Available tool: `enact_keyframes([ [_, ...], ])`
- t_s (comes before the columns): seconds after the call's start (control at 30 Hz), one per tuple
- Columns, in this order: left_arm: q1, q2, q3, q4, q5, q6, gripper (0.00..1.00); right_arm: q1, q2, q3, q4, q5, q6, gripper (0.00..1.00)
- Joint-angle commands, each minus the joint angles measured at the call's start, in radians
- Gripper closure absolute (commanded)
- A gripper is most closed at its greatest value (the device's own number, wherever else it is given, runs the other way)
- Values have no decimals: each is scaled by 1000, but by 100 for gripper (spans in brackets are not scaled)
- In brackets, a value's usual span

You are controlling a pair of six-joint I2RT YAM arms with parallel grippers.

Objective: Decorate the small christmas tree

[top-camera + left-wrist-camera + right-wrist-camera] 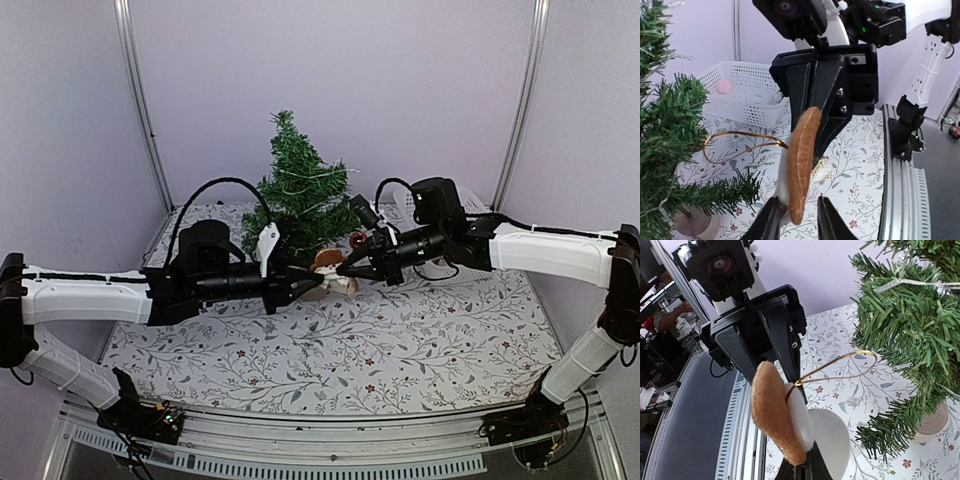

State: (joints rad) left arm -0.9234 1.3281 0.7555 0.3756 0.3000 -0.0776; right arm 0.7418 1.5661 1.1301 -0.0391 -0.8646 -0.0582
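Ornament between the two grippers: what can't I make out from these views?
Face of the ornament: too small in the top view, edge-on in both wrist views.
Gold loop and small christmas tree: touching or apart, no view settles.

**Work Surface and Enclosure**

A cloth printed with leafy sprigs and small red flowers covers the table. A white perforated plastic basket stands on the cloth at the far right, near the lilac back wall. Aluminium posts, left and right, frame that wall. An aluminium rail runs along the near edge.
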Motion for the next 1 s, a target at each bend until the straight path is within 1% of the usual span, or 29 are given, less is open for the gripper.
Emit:
enact_keyframes([
  [0.0,-9,-37,-23,7,-45,-26,66,11,-16,-47,-3,63,-70,100],
  [0.07,-3,-65,-53,9,-48,-54,62,19,-29,-91,-5,99,-109,100],
  [0.13,6,-88,-85,13,-51,-81,62,27,-43,-133,7,138,-163,100],
  [0.23,25,-107,-118,28,-58,-125,63,38,-49,-172,25,200,-238,100],
  [0.37,65,-93,-132,70,-38,-180,67,73,-45,-192,30,287,-332,100],
  [0.47,107,-54,-127,117,31,-229,69,114,-53,-216,67,355,-409,100],
  [0.57,136,-13,-112,145,124,-255,70,137,-69,-232,86,405,-464,100],
  [0.73,155,44,-76,141,239,-262,69,145,-83,-237,95,460,-497,100],
  [0.97,155,103,-24,153,296,-251,69,145,-78,-239,92,454,-487,100],
])
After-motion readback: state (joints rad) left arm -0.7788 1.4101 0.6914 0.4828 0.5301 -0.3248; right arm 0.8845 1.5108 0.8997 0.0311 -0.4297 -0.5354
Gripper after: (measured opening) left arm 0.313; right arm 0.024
